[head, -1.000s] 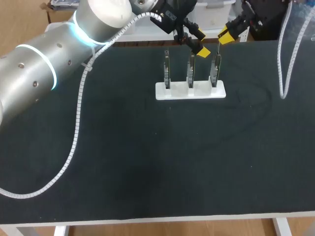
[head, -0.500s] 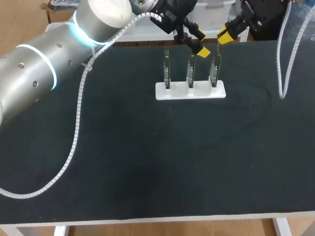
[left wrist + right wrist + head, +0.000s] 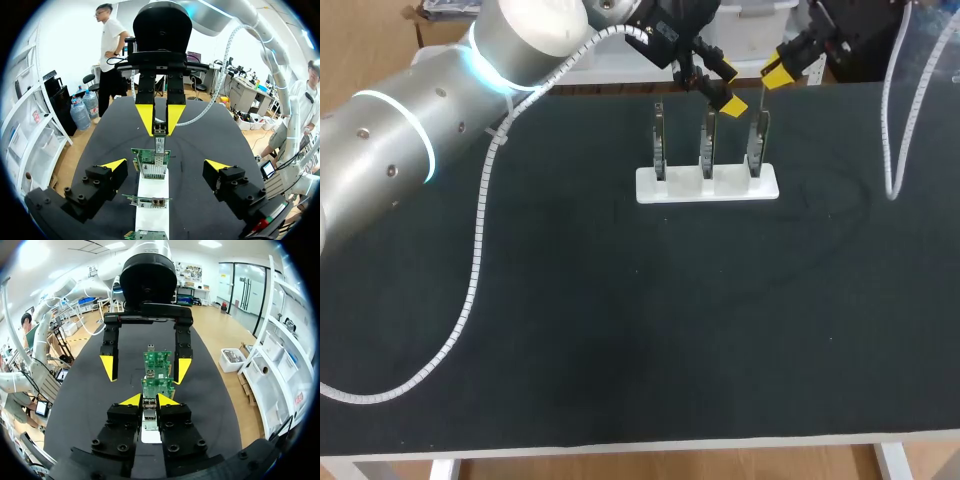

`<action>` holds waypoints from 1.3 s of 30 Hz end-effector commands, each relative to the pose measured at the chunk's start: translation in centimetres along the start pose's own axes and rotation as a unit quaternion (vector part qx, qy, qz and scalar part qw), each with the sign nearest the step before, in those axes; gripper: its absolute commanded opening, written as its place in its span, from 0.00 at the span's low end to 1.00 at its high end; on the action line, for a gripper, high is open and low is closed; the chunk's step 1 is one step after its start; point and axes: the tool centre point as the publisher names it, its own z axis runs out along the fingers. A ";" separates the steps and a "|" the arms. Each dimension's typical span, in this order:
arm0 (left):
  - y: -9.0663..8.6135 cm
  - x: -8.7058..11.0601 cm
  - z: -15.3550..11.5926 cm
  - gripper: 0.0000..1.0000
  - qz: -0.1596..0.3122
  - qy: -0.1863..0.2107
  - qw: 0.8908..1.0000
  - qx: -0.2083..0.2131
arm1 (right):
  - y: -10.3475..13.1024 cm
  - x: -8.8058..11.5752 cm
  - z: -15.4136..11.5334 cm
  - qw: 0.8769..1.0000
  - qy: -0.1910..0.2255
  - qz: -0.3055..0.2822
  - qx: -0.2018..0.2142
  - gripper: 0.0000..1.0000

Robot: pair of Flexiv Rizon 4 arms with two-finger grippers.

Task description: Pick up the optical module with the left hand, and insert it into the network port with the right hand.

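Dark tabletop [image 3: 620, 330], with the work at about 1 o'clock: the right gripper [image 3: 149, 401] pinches the module [image 3: 159, 144] upright, its lower end at the top edge of the end board [image 3: 758, 145]. Whether it is seated I cannot tell. Insertion looks to be the step in hand, so I would hold the module square to the board and press straight down without twisting, lest the thin board flex. The left gripper [image 3: 165, 165], spread wide and empty, hangs at the holder's [image 3: 650, 187] 12 o'clock and should keep clear. Count: one module, three boards [image 3: 706, 145], one holder, two grippers.
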 end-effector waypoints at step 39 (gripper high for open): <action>0.3 0.0 0.0 1.00 0.001 0.001 1.000 0.003 | -0.1 0.4 0.2 1.000 0.003 0.007 -0.002 0.31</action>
